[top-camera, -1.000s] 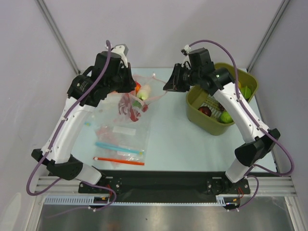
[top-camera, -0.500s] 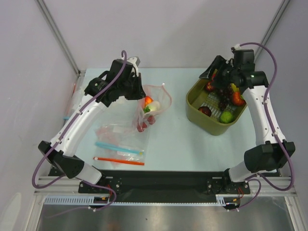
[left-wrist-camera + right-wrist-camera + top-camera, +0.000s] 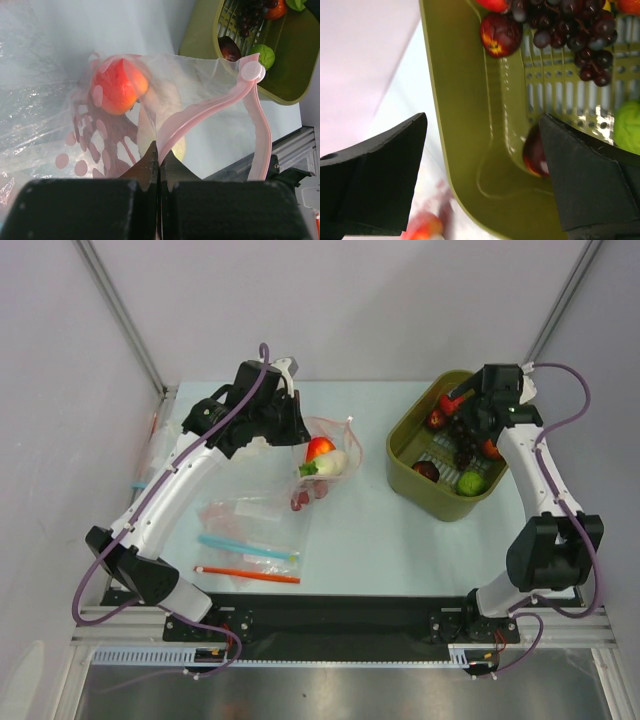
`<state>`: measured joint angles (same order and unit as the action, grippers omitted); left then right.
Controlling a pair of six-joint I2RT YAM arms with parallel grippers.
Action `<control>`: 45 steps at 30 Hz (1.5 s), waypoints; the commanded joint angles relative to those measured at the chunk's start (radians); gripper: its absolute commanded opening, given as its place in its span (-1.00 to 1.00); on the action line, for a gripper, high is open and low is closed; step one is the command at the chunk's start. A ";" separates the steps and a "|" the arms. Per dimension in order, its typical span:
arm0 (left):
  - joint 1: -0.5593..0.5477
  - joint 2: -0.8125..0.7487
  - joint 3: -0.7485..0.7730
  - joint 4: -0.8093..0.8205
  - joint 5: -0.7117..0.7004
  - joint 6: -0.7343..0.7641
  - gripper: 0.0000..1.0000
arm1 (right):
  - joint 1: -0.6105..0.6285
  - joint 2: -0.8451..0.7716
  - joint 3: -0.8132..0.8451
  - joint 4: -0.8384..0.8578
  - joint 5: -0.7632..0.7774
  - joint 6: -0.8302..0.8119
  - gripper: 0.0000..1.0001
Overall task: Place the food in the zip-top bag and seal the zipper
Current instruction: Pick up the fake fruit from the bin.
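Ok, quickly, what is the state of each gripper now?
Left gripper: closed on the zip-top bag, at its zipper.
Right gripper: open, holding nothing, above the green basket.

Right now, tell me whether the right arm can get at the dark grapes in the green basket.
Probably yes. The right gripper hangs open just above the green basket, holding nothing, and the dark grapes lie uncovered inside it with nothing in between.

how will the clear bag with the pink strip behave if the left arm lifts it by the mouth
Likely floppy: the zip-top bag looks crinkled, and the zipper bows where the left end effector pinches it. The tomato and radish inside would probably slide low and drag it down.
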<state>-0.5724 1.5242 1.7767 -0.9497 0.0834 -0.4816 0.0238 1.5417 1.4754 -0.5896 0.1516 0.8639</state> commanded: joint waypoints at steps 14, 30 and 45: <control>0.006 -0.010 0.033 0.097 0.021 -0.017 -0.99 | 0.004 0.432 0.125 0.249 0.147 0.372 0.87; 0.006 0.070 0.176 0.008 0.010 0.021 -0.99 | 0.018 0.502 0.200 0.304 0.203 0.328 -0.05; 0.005 0.027 0.090 0.028 0.030 -0.005 -0.99 | 0.073 -0.057 -0.090 0.323 -0.199 -0.064 -0.50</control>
<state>-0.5716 1.6024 1.8835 -0.9680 0.0925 -0.4713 0.0689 1.5749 1.4162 -0.2943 0.1165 0.9405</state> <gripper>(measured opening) 0.008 0.587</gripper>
